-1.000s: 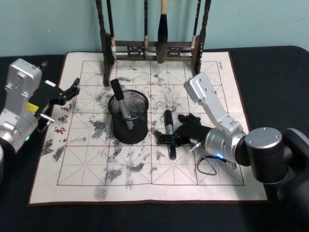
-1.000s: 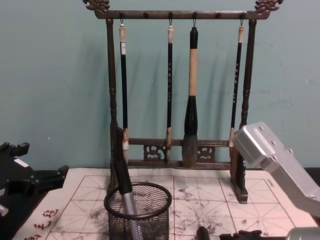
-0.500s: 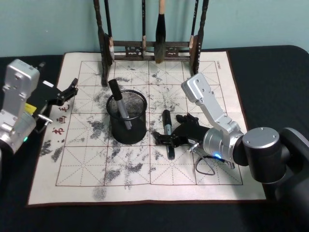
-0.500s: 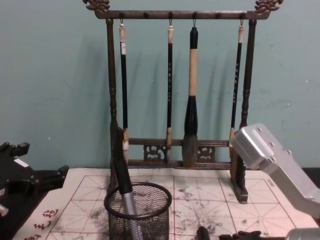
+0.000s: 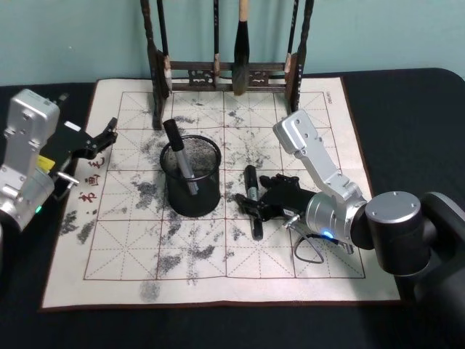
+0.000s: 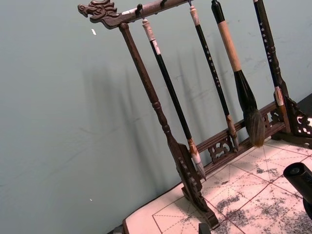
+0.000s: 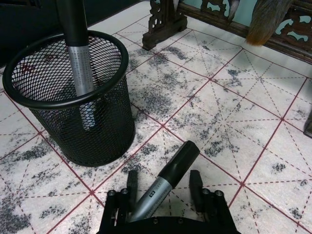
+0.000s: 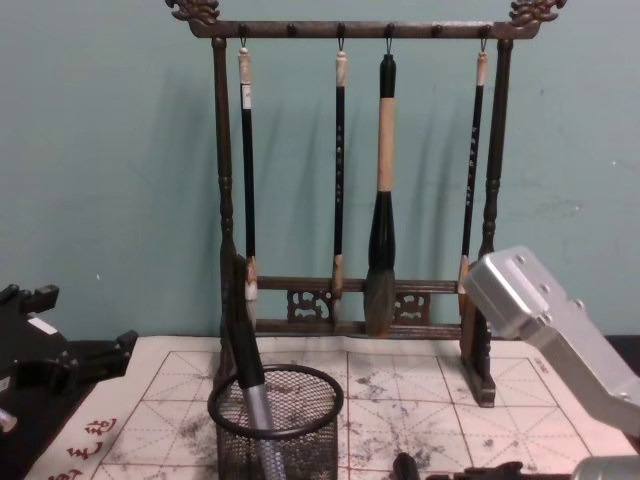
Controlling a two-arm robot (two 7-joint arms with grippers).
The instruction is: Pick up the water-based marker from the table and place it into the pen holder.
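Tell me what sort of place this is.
Probably a calligraphy practice desk: a carved brush rack with hanging brushes, an ink-stained grid mat, and a mesh pen holder.

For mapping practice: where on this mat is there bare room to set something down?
Free: the near strip of the mat, in front of the pen holder and right gripper. Crowded: between them, where the marker lies.

The water-based marker (image 5: 251, 182), black cap over a silver-grey barrel, lies flat on the ink-stained grid mat (image 5: 320, 240) of the table (image 5: 407, 109), cap toward twelve o'clock. It sits near three o'clock of the pen holder (image 5: 192, 195), a black mesh cup standing upright with another marker (image 5: 180, 149) leaning inside.
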